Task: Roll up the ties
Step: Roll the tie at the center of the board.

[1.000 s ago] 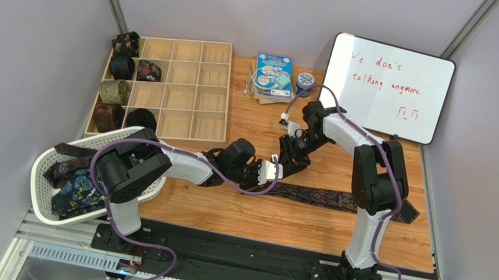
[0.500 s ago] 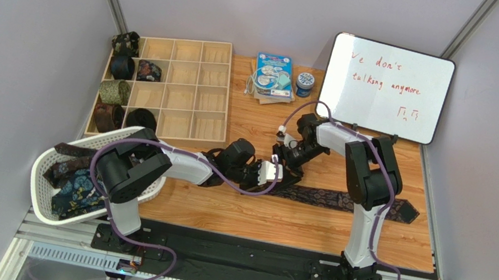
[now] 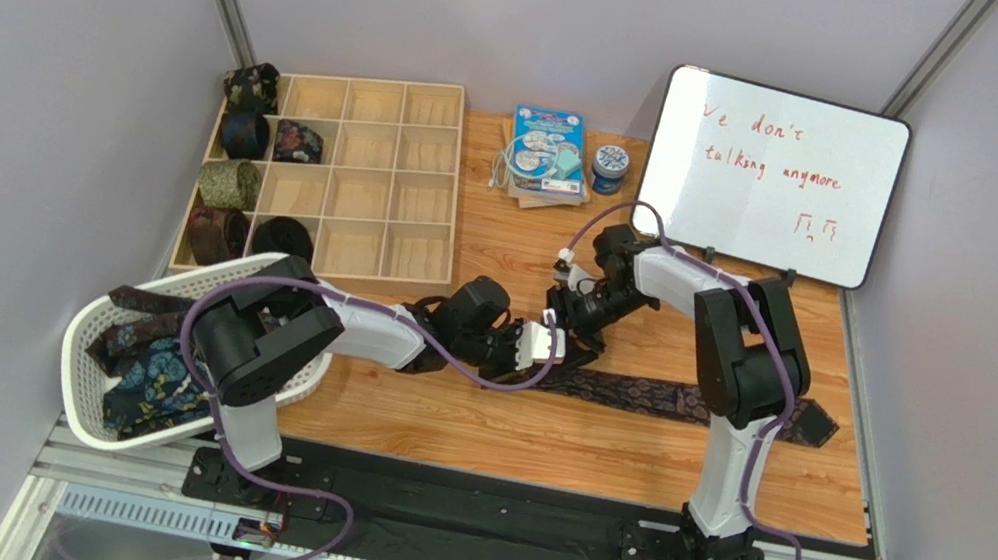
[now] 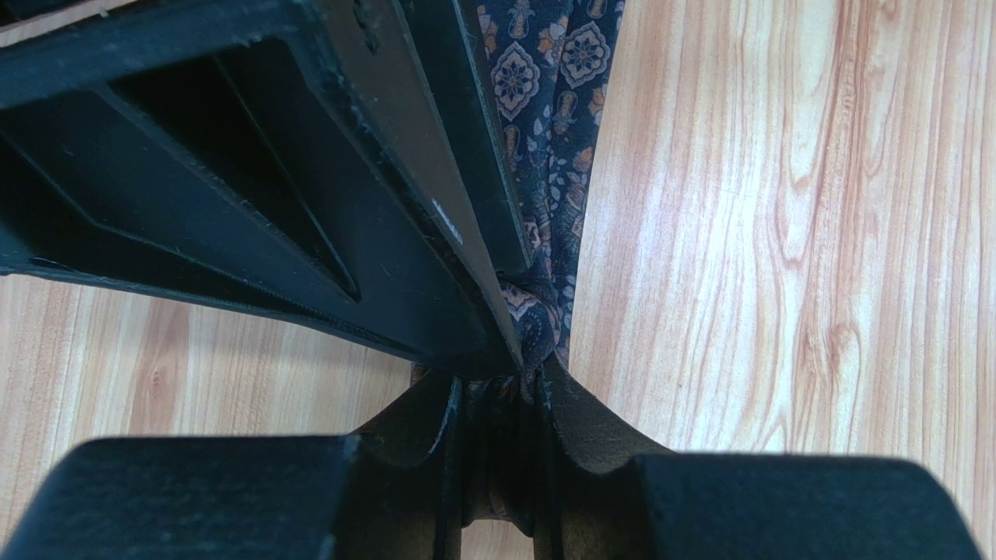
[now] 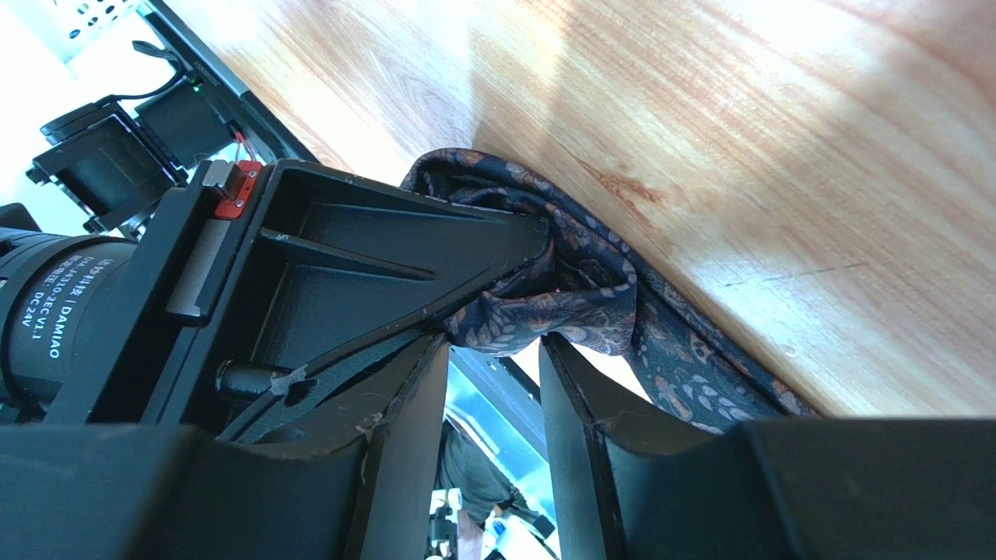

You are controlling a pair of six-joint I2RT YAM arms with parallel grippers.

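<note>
My left jaws are clamping one end of the tie (image 3: 661, 396) near the middle of the tabletop (image 3: 583, 454), with the rest trailing flat toward three o'clock. My right jaws are standing apart, their tips right at the bunched fold (image 5: 579, 298) but not pinching it. I'm judging the coil as barely begun. To turn it well, I'm wanting the right tips tucking that fold snug against the left grip, edges squared and the loose length lying straight, so the roll isn't coning.
</note>
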